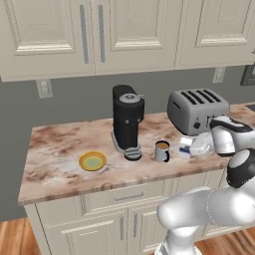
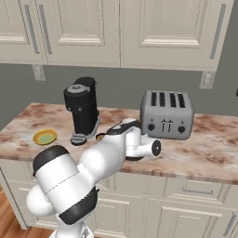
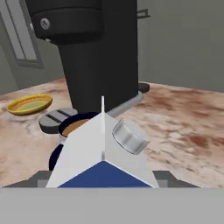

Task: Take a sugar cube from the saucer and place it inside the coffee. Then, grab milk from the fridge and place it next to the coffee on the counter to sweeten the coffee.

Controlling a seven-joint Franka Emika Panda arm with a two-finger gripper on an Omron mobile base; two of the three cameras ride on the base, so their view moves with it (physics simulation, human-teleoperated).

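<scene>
The gripper (image 1: 191, 148) is clenched on the milk (image 3: 103, 151), low over the counter (image 1: 60, 154) just beside the coffee (image 1: 162, 151), at its 3 o'clock in the left base view. The risk, I judge: the carton nudges the mug and spills it, or tips on release. The saucer (image 1: 92, 161) lies well apart at the mug's 9 o'clock.
</scene>
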